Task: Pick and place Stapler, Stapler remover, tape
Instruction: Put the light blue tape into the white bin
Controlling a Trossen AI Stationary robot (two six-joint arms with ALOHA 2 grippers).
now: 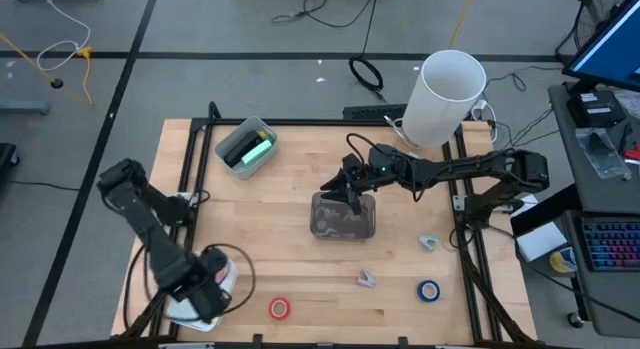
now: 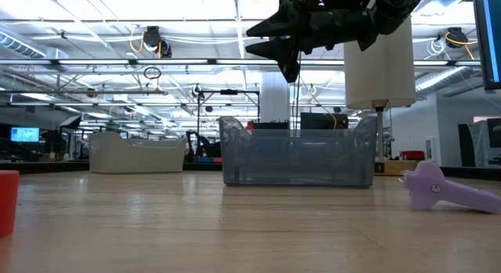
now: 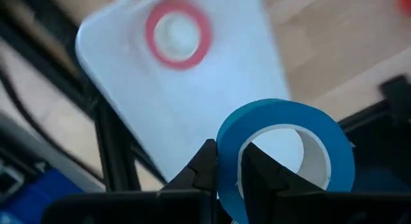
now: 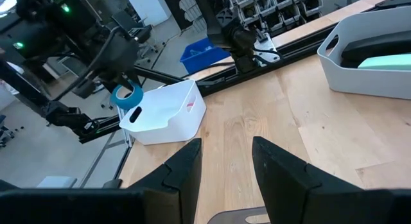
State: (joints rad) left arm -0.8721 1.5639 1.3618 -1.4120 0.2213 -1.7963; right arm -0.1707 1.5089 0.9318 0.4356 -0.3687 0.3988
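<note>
Over the near-left corner of the pale wooden surface (image 1: pixel 300 239), the left end effector (image 3: pixel 226 179) pinches a blue ring-shaped tape roll (image 3: pixel 286 153) by its wall, one finger inside the pale core and one outside, hanging above a white plastic bin (image 4: pixel 168 112) that already holds a red tape roll (image 3: pixel 178 33). Across the surface, the right end effector (image 4: pixel 225 163) hovers with its fingers spread and empty above a clear plastic bin (image 1: pixel 343 215) at the centre. A small mint-green stapler (image 1: pixel 256 149) lies in a grey tray (image 1: pixel 244 146) at the far-left, while another red tape roll (image 1: pixel 279 308) and a second blue tape roll (image 1: pixel 428 289) sit loose on the near side, well apart. A small lilac staple remover (image 2: pixel 438 185) rests between them, with a pale small object (image 1: pixel 428 242) near the right edge that is too small to identify. The drop appears close at hand, but the grip is thin: only the roll's wall is caught, so the ring could swing or slip early and fall outside the white bin. If released while tilted, it may strike the rim and roll across the surface. A lamp with a white cylindrical shade (image 1: pixel 447 97) stands beyond the far edge.
</note>
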